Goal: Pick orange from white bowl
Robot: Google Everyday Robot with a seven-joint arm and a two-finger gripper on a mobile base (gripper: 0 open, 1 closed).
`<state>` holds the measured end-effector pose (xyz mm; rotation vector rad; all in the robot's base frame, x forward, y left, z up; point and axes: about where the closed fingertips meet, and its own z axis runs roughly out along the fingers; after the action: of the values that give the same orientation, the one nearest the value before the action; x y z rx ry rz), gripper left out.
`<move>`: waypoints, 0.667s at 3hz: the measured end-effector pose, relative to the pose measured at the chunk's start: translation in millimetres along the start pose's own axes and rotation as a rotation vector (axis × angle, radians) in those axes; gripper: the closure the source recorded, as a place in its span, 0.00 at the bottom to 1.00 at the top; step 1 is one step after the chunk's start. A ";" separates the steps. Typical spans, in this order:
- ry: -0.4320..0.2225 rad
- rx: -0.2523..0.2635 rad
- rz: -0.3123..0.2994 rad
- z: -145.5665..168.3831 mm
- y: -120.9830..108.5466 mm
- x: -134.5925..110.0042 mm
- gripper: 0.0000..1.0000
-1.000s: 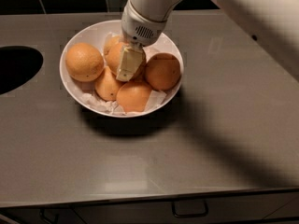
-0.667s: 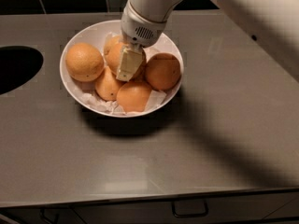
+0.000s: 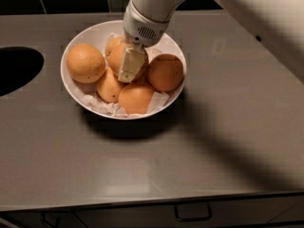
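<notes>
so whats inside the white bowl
Several oranges on crumpled white paper: the large dimpled orange at left, a smooth orange at right, others between. The claw sits over the middle orange, covering part of it and the white bowl floor.

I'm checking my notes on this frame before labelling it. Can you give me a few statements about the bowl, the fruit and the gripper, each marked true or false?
1. The gripper is down in the white bowl, at the middle orange. True.
2. The bowl holds only two oranges. False: at least five show.
3. Crumpled paper lies under the fruit. True.
4. The dark opening in the countertop is at the picture's right. False: it is at the left edge.
5. The bowl has tipped on its side. False: it sits upright.
</notes>
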<state>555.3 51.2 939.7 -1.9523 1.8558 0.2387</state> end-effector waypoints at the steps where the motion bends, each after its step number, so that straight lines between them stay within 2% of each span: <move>1: 0.000 0.031 -0.016 -14.7 2.9 -9.5 1.00; 2: -0.020 0.069 -0.041 -29.6 7.1 -19.2 1.00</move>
<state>541.7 56.1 972.7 -1.9325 1.7856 0.1790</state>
